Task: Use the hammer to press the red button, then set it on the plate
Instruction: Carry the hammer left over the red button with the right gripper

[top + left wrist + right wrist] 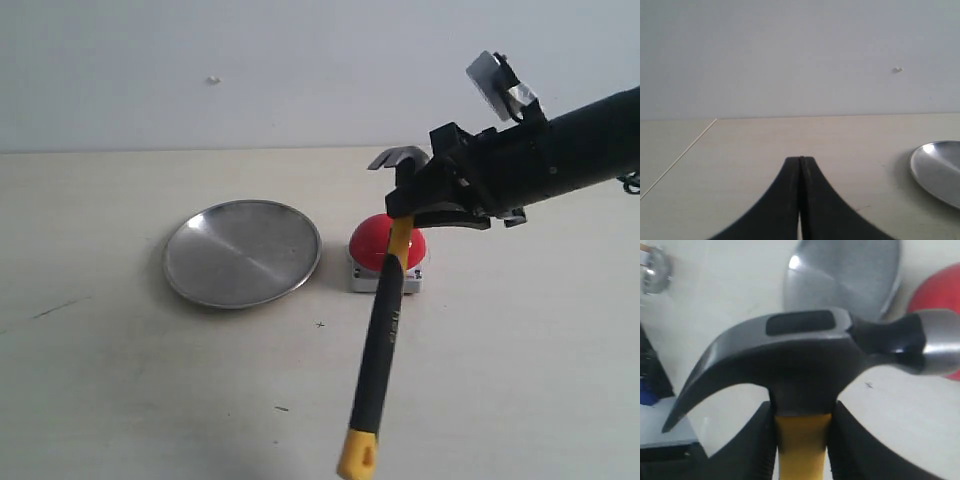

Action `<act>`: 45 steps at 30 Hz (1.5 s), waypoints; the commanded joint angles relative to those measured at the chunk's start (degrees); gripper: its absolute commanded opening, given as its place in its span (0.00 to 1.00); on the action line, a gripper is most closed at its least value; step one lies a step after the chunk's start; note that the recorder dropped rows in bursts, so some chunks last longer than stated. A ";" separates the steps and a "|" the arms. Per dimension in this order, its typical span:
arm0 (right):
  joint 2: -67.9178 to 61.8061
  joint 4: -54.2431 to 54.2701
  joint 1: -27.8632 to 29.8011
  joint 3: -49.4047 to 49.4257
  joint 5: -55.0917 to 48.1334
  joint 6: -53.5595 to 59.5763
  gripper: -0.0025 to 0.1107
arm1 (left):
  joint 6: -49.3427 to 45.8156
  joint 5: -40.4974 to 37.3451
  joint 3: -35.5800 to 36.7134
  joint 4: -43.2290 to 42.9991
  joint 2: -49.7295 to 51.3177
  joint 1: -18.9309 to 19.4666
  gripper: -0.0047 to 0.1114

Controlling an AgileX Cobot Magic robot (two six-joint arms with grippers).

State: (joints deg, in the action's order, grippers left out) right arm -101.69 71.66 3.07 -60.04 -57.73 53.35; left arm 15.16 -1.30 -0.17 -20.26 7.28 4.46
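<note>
My right gripper [408,200] is shut on the hammer [385,330] at its yellow neck [802,440], just under the dark steel head [800,350]. The black handle hangs down toward the front, its yellow end near the frame's lower edge. The hammer is held in the air in front of the red button [375,240], which sits on its grey base, partly hidden behind the handle. The steel plate [242,252] lies left of the button, with nothing on it. My left gripper [800,159] is shut and holds nothing; the plate's rim [935,170] shows to its side.
The pale tabletop [150,390] stretches around the plate and button. A plain wall [250,70] rises behind the table's far edge. A table seam [680,157] runs beside the left gripper.
</note>
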 commanded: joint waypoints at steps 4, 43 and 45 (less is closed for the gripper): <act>1.05 22.87 0.23 6.91 -9.97 15.68 0.02 | 0.01 0.07 0.17 0.55 -0.23 0.20 0.04; 0.92 28.28 -5.44 8.78 -9.90 22.88 0.02 | 82.85 29.41 -14.92 -66.48 29.95 0.09 0.04; 0.92 28.28 -5.44 8.78 -8.33 22.01 0.02 | 87.86 38.61 -21.66 -73.69 41.73 0.09 0.04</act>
State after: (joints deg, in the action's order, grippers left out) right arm -101.60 97.01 -2.29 -51.02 -64.89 75.58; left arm 96.66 29.21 -16.81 -85.03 40.12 4.46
